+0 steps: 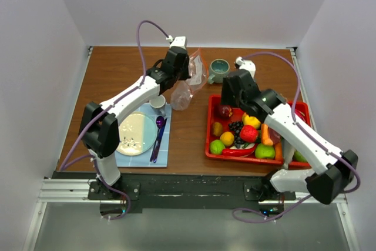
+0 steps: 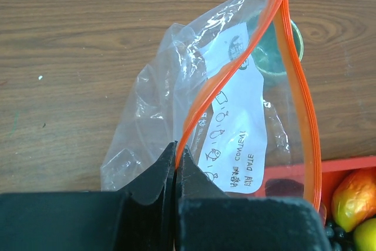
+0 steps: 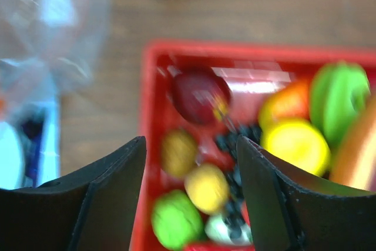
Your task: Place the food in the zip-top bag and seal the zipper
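Note:
The clear zip-top bag hangs open above the table, its orange-red zipper curving along the mouth. My left gripper is shut on the near end of that strip. From above, the bag dangles under the left gripper at the table's back centre. The food lies in a red tray: a dark red fruit, a yellow one, a green one and dark grapes. My right gripper hovers open over the tray's left part with nothing between its fingers. Its view is motion-blurred.
A teal cup stands behind the tray, close to the bag's mouth. At front left, a blue mat carries a pale plate, a purple spoon and a small white cup.

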Robot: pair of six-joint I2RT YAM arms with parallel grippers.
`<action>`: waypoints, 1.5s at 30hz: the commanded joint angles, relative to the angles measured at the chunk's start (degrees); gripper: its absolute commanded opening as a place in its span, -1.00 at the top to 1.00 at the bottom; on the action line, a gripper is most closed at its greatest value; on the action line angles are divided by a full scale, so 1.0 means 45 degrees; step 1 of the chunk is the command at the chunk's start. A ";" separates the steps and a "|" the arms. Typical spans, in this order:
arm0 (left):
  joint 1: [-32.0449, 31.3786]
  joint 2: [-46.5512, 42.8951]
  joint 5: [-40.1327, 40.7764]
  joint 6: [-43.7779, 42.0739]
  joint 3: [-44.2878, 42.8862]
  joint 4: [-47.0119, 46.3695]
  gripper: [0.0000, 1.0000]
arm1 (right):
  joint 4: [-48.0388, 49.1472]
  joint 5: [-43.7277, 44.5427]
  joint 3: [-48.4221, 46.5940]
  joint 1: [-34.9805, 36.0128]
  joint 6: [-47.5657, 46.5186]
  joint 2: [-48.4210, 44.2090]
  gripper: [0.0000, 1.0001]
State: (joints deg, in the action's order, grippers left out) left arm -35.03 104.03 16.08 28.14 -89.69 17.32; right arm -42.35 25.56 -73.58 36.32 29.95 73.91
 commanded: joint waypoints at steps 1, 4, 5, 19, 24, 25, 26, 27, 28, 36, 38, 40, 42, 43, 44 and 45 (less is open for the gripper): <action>-0.0068 -0.0129 -0.0310 0.0270 -0.0264 -0.0177 1.00 | -0.1797 0.0978 0.1272 -0.0043 0.1876 -0.0915 -0.40; -0.0087 -0.0129 -0.0330 0.0250 -0.0323 -0.0158 1.00 | -0.3339 0.1642 0.1430 -0.0043 0.2989 -0.1384 -0.50; -0.0088 -0.0129 -0.0330 0.0231 -0.0342 -0.0177 1.00 | -0.3749 0.2011 0.1391 -0.0043 0.3649 -0.1443 -0.53; -0.0087 -0.0168 -0.0115 0.0172 -0.0401 -0.0021 1.00 | -0.5511 0.1663 0.1918 -0.0043 0.6331 -0.0568 -0.79; -0.0087 -0.0188 -0.0076 0.0094 -0.0479 -0.0002 1.00 | -0.6096 0.2151 0.1976 -0.0043 0.7132 0.0196 -0.84; -0.0068 -0.0188 -0.0057 0.0094 -0.0479 0.0018 1.00 | -0.6059 0.2113 0.1996 -0.0043 0.7152 0.0293 -0.84; -0.0087 -0.0168 -0.0076 0.0094 -0.0460 -0.0001 1.00 | -0.6000 0.2093 0.2093 -0.0062 0.7191 0.0449 -0.85; -0.0068 -0.0149 -0.0057 0.0094 -0.0479 0.0018 1.00 | -0.5864 0.2074 0.2171 -0.0043 0.7210 0.0528 -0.85; -0.0068 -0.0129 -0.0057 0.0094 -0.0460 -0.0001 1.00 | -0.5766 0.2054 0.2230 -0.0043 0.7230 0.0587 -0.85; -0.0087 -0.0070 -0.0174 0.0094 -0.0460 0.0018 1.00 | -0.5141 0.2210 0.2874 -0.0023 0.7288 0.0900 -0.79; -0.0068 -0.0070 -0.0154 0.0075 -0.0460 -0.0001 1.00 | -0.5062 0.2113 0.2991 -0.0043 0.7308 0.0822 -0.73; -0.0088 -0.0051 -0.0154 0.0075 -0.0460 -0.0002 1.00 | -0.4984 0.2074 0.3070 -0.0043 0.7308 0.0763 -0.65; -0.0068 -0.0032 -0.0135 0.0055 -0.0479 0.0018 1.00 | -0.5003 0.2112 0.3148 -0.0043 0.7347 0.0724 -0.45; -0.0068 -0.0031 -0.0135 0.0074 -0.0460 0.0018 1.00 | -0.5023 0.2132 0.3148 -0.0043 0.7347 0.0666 -0.35; -0.0068 -0.0012 -0.0154 0.0075 -0.0460 0.0018 1.00 | -0.5042 0.2132 0.3090 -0.0043 0.7309 0.0608 -0.08; -0.0087 -0.0012 -0.0154 0.0075 -0.0460 -0.0001 1.00 | -0.5139 0.2132 0.3012 -0.0043 0.7289 0.0549 0.05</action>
State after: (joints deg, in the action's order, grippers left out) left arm -35.07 104.03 15.05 28.45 -89.69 18.13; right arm -65.82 32.53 -59.61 36.32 60.71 78.30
